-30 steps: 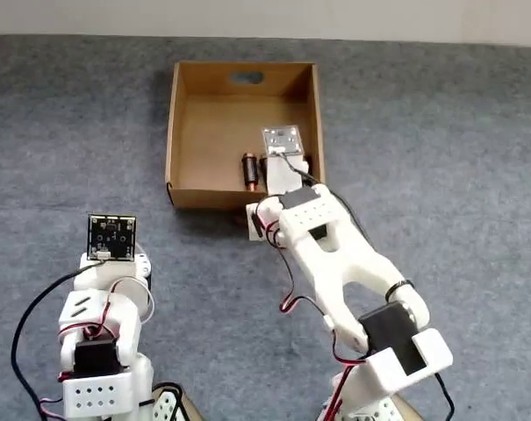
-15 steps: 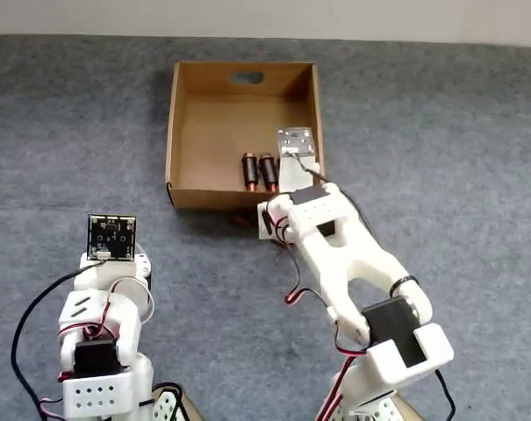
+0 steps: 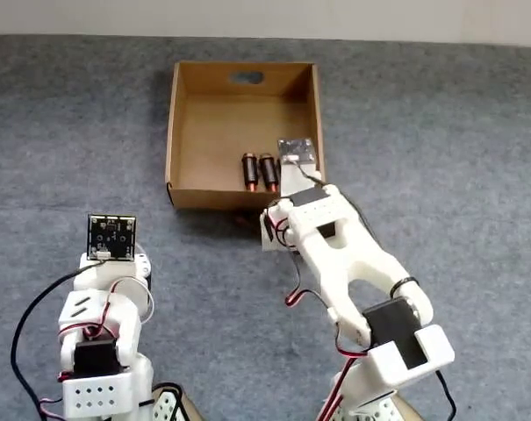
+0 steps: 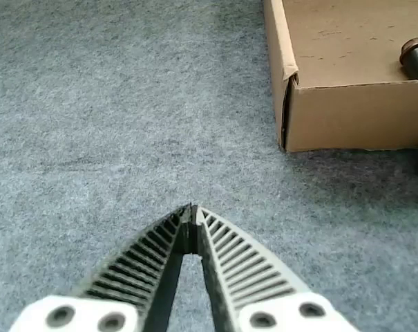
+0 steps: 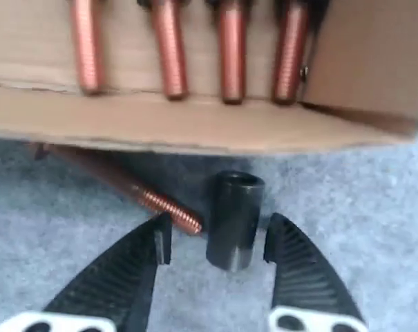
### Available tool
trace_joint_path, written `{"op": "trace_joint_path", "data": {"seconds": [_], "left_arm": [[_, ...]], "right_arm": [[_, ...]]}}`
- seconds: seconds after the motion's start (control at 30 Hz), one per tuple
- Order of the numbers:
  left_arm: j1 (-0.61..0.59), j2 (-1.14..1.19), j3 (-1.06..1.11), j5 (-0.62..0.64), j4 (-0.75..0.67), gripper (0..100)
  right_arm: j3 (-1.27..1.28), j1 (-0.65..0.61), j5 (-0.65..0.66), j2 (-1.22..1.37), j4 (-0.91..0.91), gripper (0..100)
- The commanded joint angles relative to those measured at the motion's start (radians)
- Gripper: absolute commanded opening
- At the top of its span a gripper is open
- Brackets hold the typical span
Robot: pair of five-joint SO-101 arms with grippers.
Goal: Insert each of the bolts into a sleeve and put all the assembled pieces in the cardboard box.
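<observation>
Four pieces boxed, one pair left to join.
Four assembled pieces point(image 5: 169, 48) lie along the near wall of the cardboard box point(image 3: 171, 132), toward its near right corner; I judge only the last bolt point(image 5: 126, 183) and sleeve point(image 5: 234, 220) are left, both on the table point(image 3: 441, 132) just outside that wall. The right gripper point(image 5: 219, 232) stands wide open astride the sleeve, gripping nothing, the bolt's tip just beside one finger. The left gripper point(image 4: 192, 211) is closed and empty, off the box's near left corner.
</observation>
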Motion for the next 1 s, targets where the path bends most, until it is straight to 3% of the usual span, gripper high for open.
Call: {"op": "trace_joint_path", "data": {"seconds": [0.0,0.2,0.97], "left_arm": [[0.013,-0.001,0.018,-0.003,0.002,1],[0.013,-0.001,0.018,-0.003,0.003,1],[0.013,-0.001,0.018,-0.003,-0.002,1]], "right_arm": [[-0.004,0.012,0.0,-0.024,0.027,14.0],[-0.004,0.015,0.002,-0.03,0.025,0.6],[-0.001,0.036,0.058,-0.036,0.157,0.7]]}}
